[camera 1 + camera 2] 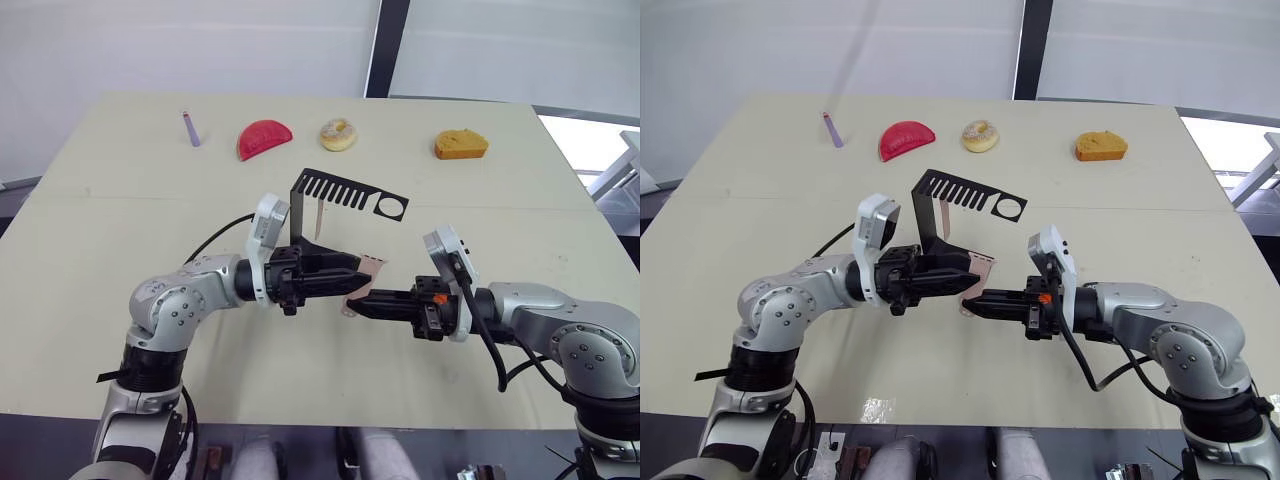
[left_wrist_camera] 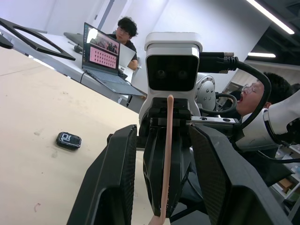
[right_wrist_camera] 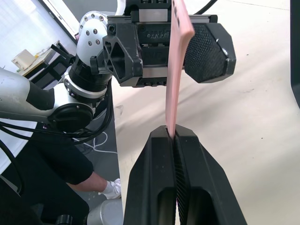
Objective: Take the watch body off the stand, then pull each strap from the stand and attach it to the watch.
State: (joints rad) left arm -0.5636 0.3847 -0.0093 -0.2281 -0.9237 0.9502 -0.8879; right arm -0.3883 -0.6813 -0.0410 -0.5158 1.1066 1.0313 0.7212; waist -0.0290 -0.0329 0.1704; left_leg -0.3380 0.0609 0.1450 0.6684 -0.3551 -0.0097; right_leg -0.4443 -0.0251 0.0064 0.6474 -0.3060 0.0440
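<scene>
Your surface (image 1: 120,250) carried stand (image 1: 345,192) at centre. Your left hand (image 1: 352,270) and right hand (image 1: 358,305) met in front of stand. Right hand was clamped on pink strap (image 3: 177,65); left hand's fingers (image 2: 112,183) stood wide around it. Watch body (image 2: 69,140) lay on surface, apart from both hands.

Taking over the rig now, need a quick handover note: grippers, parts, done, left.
Right gripper: shut on one pink strap.
Left gripper: open, its fingers either side of that strap.
Watch body: lying on the table, off the stand.
A second strap hangs from the stand.
Done: watch body removed, first strap pulled.
Left: attach that strap, then pull and attach the second.
</scene>
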